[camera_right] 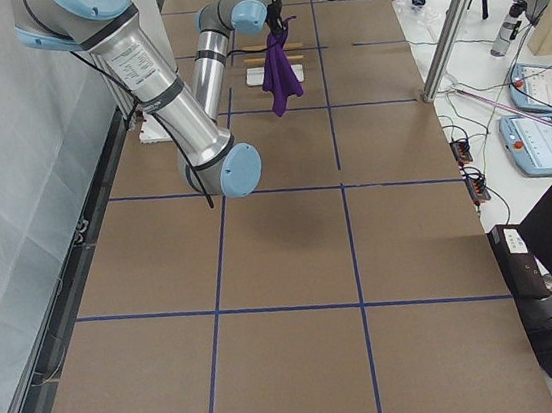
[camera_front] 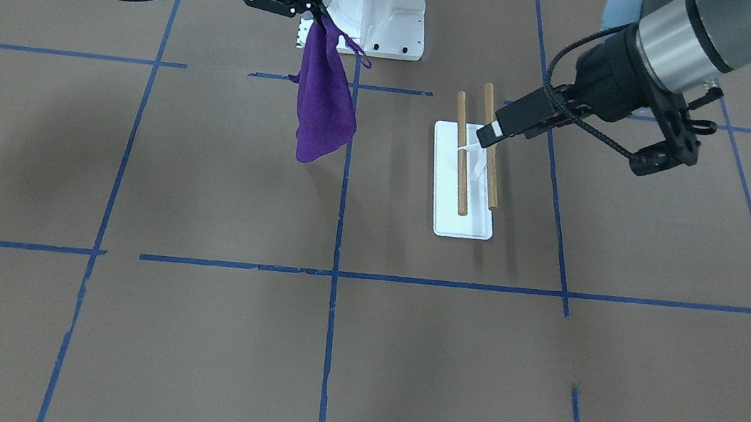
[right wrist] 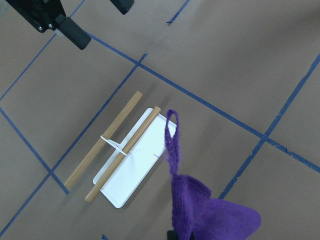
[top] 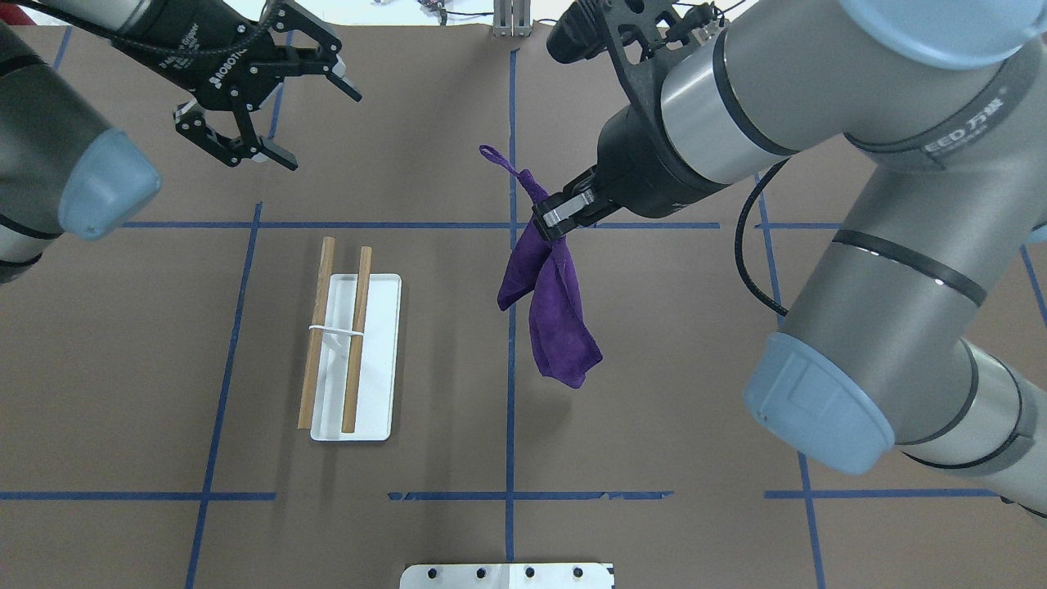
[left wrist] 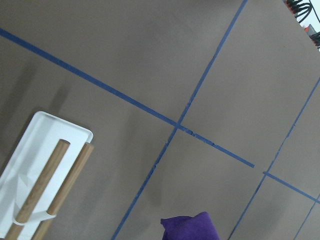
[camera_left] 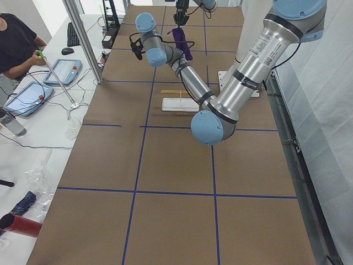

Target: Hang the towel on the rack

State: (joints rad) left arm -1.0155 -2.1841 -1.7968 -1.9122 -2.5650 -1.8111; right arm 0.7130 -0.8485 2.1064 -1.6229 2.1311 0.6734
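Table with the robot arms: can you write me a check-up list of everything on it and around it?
Surface: brown table marked with blue tape lines.
Job's things: purple towel hangs in the air, apart from the rack; both of its wooden rods are bare.
Clutter: nothing seen.
Grippers: right gripper shut on the towel's top; left gripper open and empty, beyond the rack.
Cables: black cable loops beside the right arm, off the table.
Surroundings: person in a black shirt at a side table with control tablets; white curtain on the other side.
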